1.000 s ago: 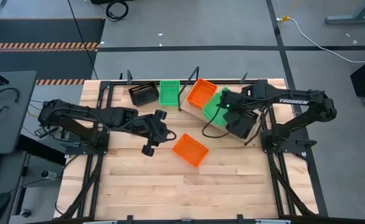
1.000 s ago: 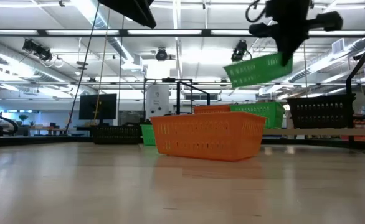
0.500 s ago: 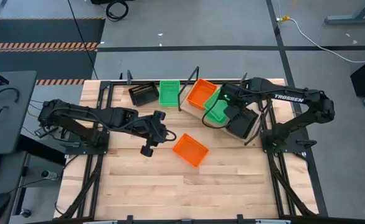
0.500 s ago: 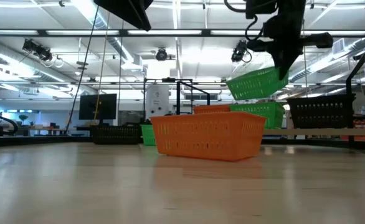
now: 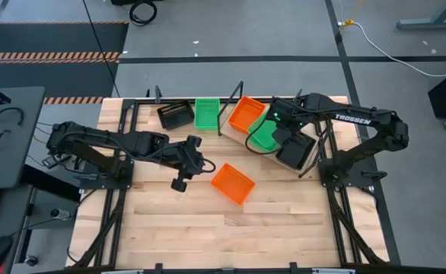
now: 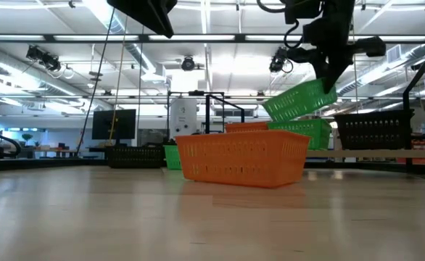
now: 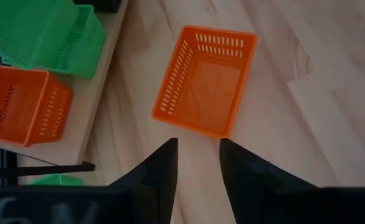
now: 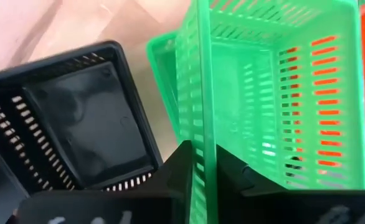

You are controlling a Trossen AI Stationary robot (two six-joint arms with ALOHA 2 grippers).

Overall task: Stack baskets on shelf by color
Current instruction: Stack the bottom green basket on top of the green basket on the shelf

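**Stacking by colour, partly done: a green basket carried over the shelf**

Sorting is shown at an intermediate stage. The right tool point(image 5: 278, 125) is closed on the rim of a green basket point(image 5: 262, 135), one wall of which is pinched between the two fingers point(image 8: 181, 168) in the right wrist view. In the low view this carried basket point(image 6: 295, 102) hangs tilted, its lower edge down at the rim of a second green basket point(image 6: 304, 133) that rests on the shelf point(image 7: 104, 93); nesting is judged to be the step in hand, and is not yet done.

On the shelf, an orange basket point(image 5: 246, 113) lies beside the green one, and a black basket point(image 5: 295, 151) sits at the end nearest the right arm. Whether any of these already holds another basket of its colour cannot be told from the views given.

Off the shelf, three baskets are seen to remain: an orange one point(image 5: 231, 183) near the middle of the surface point(image 5: 208, 228), and, at the far edge, a green one point(image 5: 206, 113) and a black one point(image 5: 176, 115) side by side. Fewer than nine baskets can be counted; the rest are either nested or hidden.

The left tool point(image 7: 197, 163) hovers with its fingers parted and nothing between them, just short of the loose orange basket point(image 7: 206, 79), which is judged a likely next pick.
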